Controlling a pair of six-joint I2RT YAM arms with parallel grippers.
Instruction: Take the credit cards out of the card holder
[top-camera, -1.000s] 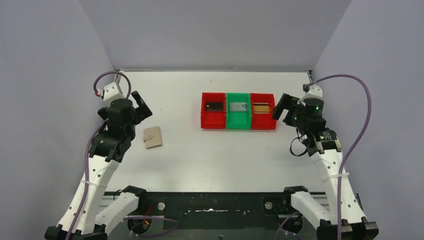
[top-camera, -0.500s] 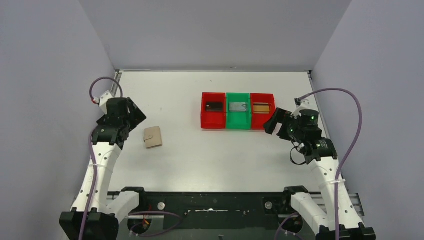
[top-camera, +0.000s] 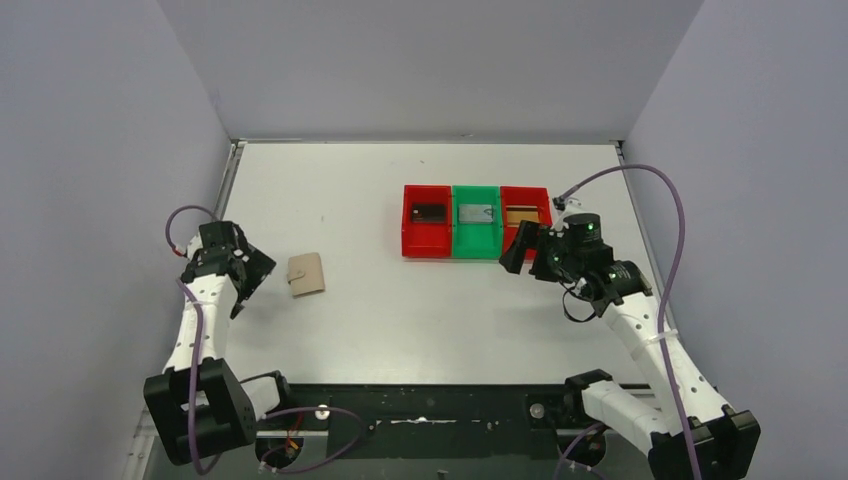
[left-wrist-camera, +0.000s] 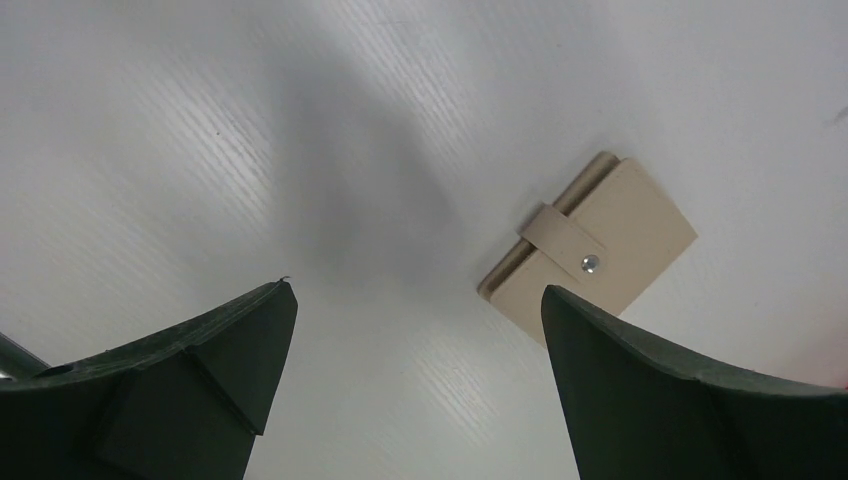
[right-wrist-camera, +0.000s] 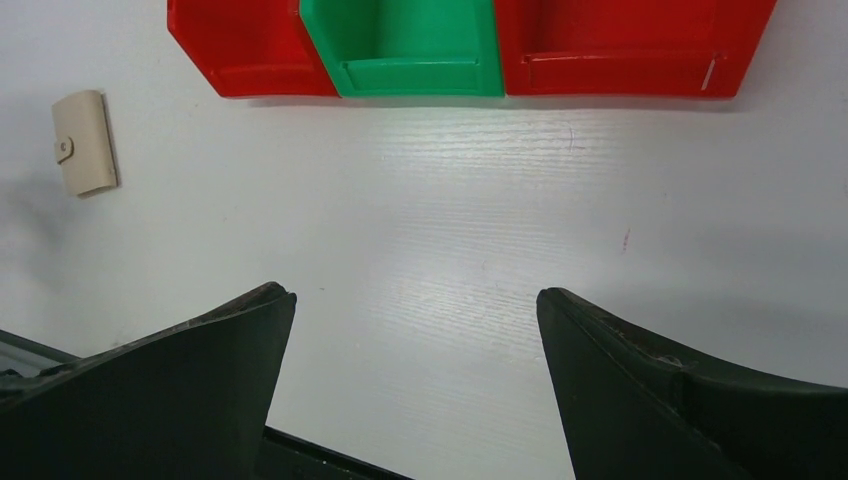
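Plainly neither arm has hold of anything: the left gripper (left-wrist-camera: 415, 300) and the right gripper (right-wrist-camera: 415, 300) both stand fully spread and empty. The card holder (left-wrist-camera: 600, 245) lies shut on the desk (top-camera: 400, 310), tab (left-wrist-camera: 562, 243) snapped, near the left gripper and well apart from the right. Three credit cards (top-camera: 477, 213) seem to lie one apiece in the red and green trays (top-camera: 477, 247), though they are small from overhead. Whether another hides inside the holder cannot be told. Pinching so thin and flat a holder could skid it across the smooth desk, or the snap could resist a one-sided pull. No brand or writing is legible.
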